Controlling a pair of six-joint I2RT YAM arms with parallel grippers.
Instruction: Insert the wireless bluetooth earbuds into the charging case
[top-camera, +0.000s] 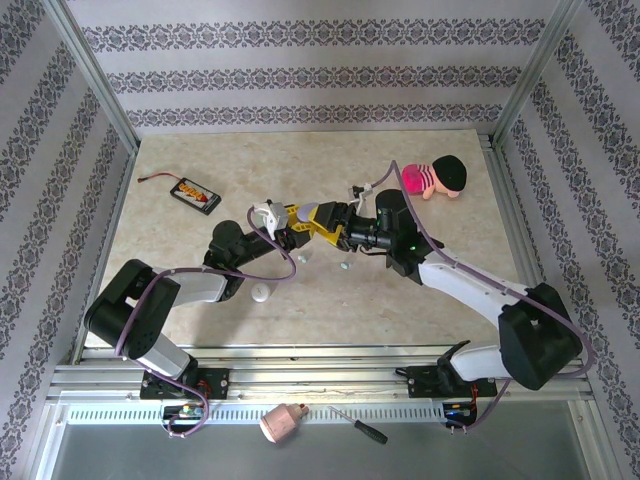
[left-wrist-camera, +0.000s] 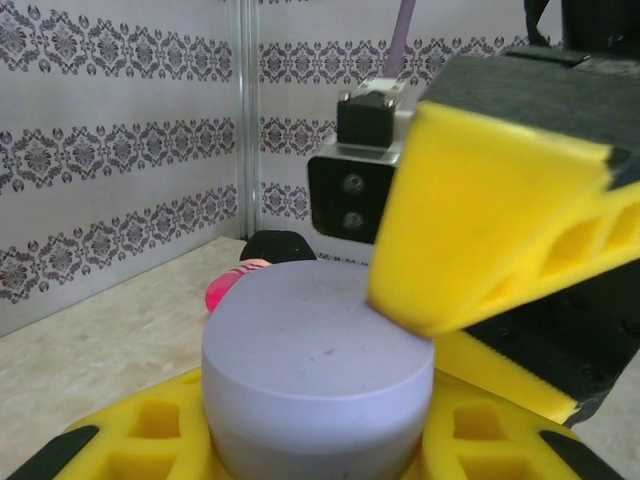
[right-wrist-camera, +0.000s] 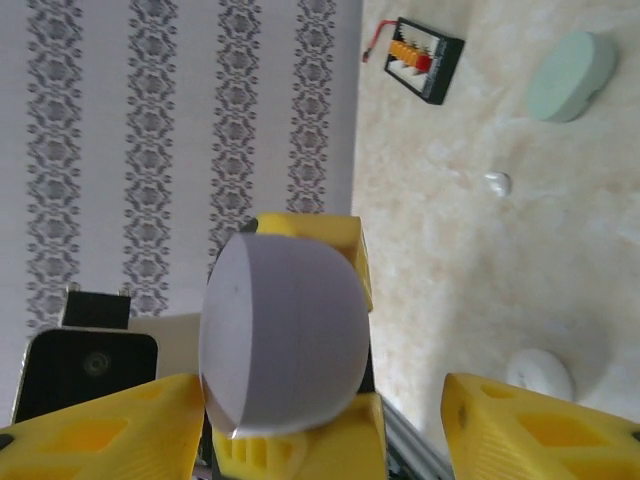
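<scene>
A lilac charging case (left-wrist-camera: 318, 360) is held off the table, with my left gripper (left-wrist-camera: 318, 440) shut on it from both sides; it looks closed. In the top view the case (top-camera: 322, 213) hangs mid-table between both arms. My right gripper (right-wrist-camera: 320, 410) stands open around the case (right-wrist-camera: 285, 335). One of its yellow fingers (left-wrist-camera: 490, 220) touches the case's upper edge, while the other finger (right-wrist-camera: 540, 430) stays well apart from it. A tiny whitish earbud (right-wrist-camera: 497, 182) lies on the table beyond.
A mint-green case (right-wrist-camera: 570, 62) and a white case (right-wrist-camera: 540, 375) lie on the table. A black battery pack (top-camera: 195, 193) sits at the back left. A pink plush toy (top-camera: 435, 178) lies at the back right. Patterned walls enclose the table.
</scene>
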